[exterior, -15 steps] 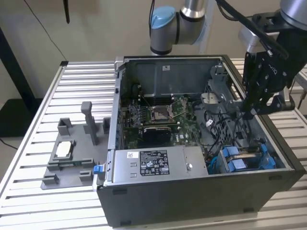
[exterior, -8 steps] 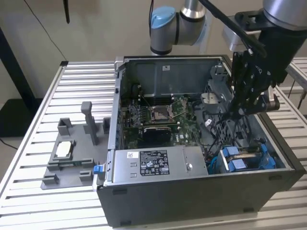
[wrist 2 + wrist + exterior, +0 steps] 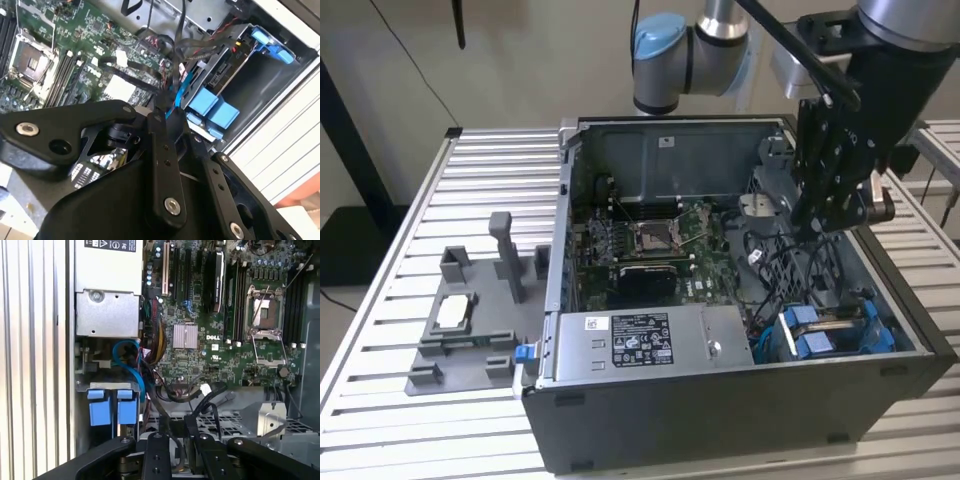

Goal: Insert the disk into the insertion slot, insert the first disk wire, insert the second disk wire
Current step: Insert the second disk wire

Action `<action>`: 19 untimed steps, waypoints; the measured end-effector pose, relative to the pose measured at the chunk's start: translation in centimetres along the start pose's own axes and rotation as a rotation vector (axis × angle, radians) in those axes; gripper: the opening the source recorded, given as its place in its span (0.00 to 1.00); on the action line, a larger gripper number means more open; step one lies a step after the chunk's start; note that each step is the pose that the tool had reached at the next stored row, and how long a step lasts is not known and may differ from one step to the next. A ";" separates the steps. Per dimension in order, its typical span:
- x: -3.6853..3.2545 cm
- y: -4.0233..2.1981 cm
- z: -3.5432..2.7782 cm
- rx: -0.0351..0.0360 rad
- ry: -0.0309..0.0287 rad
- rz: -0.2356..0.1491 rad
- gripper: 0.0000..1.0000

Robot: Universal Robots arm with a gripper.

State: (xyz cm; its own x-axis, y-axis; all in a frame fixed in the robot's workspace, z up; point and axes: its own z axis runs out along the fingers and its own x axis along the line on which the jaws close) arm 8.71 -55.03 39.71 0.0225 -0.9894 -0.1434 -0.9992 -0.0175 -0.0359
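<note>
Your disk sits in the slot, lower right; jaws seem clenched on a wire, plugging is left.

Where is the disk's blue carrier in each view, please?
Exterior view: blue carrier in the case corner, exterior view's right.
First wrist view: blue carrier near the power-supply box.
Second wrist view: blue carrier near the case's wall.
Shared landmark: the CPU socket.
</note>
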 end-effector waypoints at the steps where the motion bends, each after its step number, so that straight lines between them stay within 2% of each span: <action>1: -0.01 0.17 0.03 0.0126 0.0005 -0.002 0.27; 2: -0.02 0.37 0.11 0.0219 0.0008 -0.004 0.27; 3: -0.06 0.58 0.23 0.0281 0.0012 -0.006 0.27; 8: -0.32 1.46 0.75 0.0419 0.0104 -0.013 0.27; 10: -0.43 1.59 0.88 0.0514 0.0175 -0.019 0.27; 14: -0.61 1.70 1.12 0.0772 0.0306 -0.033 0.27; 15: -0.64 1.76 1.20 0.0799 0.0338 -0.036 0.27; 19: -0.63 1.84 1.44 0.0796 0.0442 -0.043 0.25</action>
State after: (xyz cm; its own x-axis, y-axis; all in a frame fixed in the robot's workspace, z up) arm 6.90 -54.24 38.32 0.0623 -0.9934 -0.0963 -0.9915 -0.0505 -0.1198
